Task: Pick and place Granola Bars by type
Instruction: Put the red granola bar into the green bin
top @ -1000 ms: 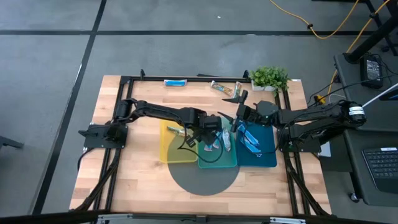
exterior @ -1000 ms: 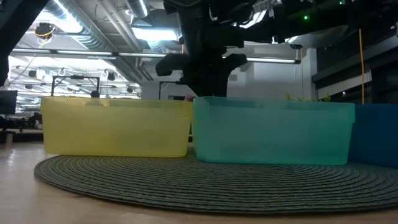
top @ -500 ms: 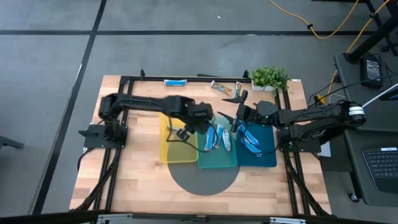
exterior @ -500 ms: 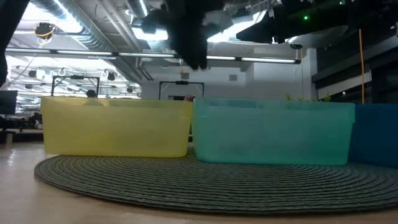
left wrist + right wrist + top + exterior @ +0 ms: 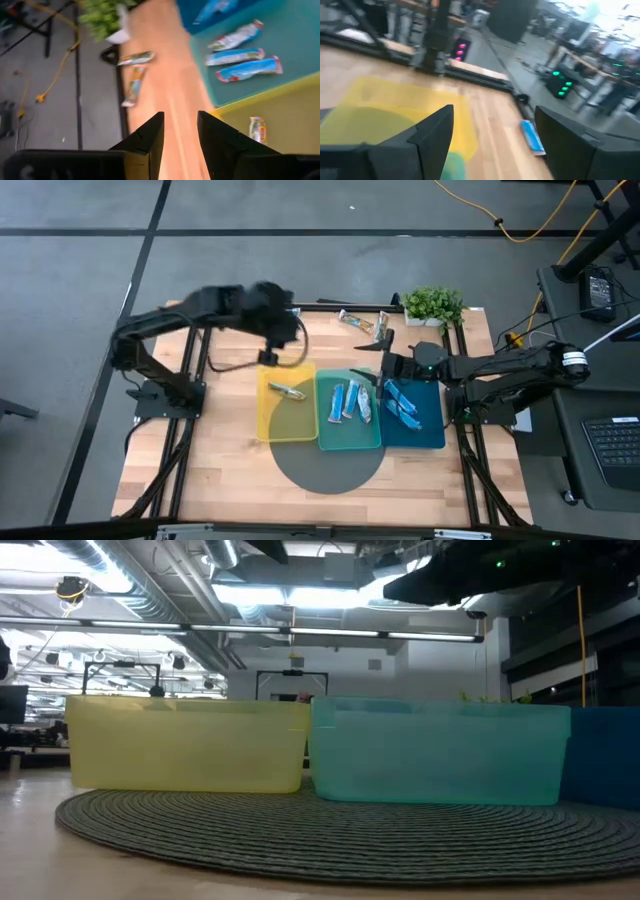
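We see the left gripper [image 5: 177, 131] hanging in the air above the far edge of the worktop [image 5: 225, 450], its two dark fingers a little apart with nothing between them. Just beyond it, near the far rail, two loose Granola Bars [image 5: 135, 58] lie on bare wood close to a potted plant [image 5: 433, 305], and we think these are its next targets. They lie close together at an angle, so a descent with so narrow a gap could push one bar aside or nip both wrappers at once; the shiny wrapper could also slide out of a shallow pinch. The right gripper [image 5: 381, 367] waits with its fingers wide apart and empty, above the boundary between the teal tray [image 5: 348, 438] and the dark blue tray [image 5: 430, 438]. The yellow tray [image 5: 285, 423] holds one silvery tan bar [image 5: 287, 391], the teal tray holds three blue-and-white bars [image 5: 351, 400], and the dark blue tray holds bright blue bars [image 5: 403, 405]. Because the trays touch side by side, a release near a shared wall could drop a bar into the wrong tray.
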`<action>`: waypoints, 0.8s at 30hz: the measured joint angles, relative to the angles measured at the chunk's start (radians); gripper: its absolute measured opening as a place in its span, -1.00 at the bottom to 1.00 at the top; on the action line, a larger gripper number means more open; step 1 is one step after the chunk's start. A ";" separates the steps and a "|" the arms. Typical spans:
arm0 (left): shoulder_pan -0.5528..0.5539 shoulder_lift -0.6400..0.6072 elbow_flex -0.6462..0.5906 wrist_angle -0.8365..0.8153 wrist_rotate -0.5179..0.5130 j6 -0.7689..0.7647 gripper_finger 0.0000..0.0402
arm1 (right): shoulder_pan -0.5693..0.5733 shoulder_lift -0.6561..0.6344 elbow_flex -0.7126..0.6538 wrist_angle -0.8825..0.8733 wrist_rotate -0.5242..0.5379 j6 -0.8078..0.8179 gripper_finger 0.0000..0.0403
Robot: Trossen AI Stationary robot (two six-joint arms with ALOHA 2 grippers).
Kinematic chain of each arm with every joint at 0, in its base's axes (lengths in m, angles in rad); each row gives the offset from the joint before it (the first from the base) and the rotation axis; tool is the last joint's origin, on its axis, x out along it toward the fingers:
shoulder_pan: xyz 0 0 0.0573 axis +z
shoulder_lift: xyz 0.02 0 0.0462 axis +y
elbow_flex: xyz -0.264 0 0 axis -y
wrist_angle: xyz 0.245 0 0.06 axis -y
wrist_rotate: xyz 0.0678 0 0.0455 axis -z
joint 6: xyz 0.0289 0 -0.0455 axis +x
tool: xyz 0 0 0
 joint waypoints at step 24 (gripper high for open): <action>0.273 0.030 -0.001 -0.096 0.168 0.034 -0.47 | 0.003 -0.653 -0.287 -0.064 -0.238 0.051 0.39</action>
